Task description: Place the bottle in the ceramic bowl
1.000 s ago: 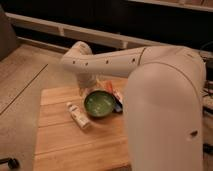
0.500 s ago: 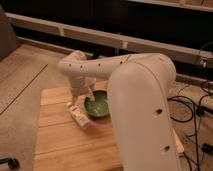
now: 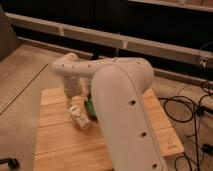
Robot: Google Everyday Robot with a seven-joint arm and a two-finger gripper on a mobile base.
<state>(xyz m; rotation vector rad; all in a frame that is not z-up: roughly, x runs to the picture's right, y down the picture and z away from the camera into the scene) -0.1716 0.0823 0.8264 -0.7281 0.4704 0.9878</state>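
The bottle (image 3: 80,116), pale with a tan-yellow label, lies on the wooden table (image 3: 55,145) left of the middle. The green ceramic bowl (image 3: 89,106) is just to its right; only a sliver of its left edge shows, the rest is hidden behind my white arm (image 3: 120,100). My arm bends at an elbow (image 3: 67,67) and reaches down, and the gripper (image 3: 75,101) is right above the bottle's far end, close to or touching it. The gripper does not have hold of the bottle.
Black cables (image 3: 192,107) trail over the floor to the right of the table. A dark wall with a pale ledge (image 3: 100,40) runs behind. Tan floor lies to the left, with a dark object (image 3: 9,162) at the bottom left.
My arm has swung forward and left, lowering the gripper onto the bottle. It now covers most of the bowl. The bottle lies in about the same place.
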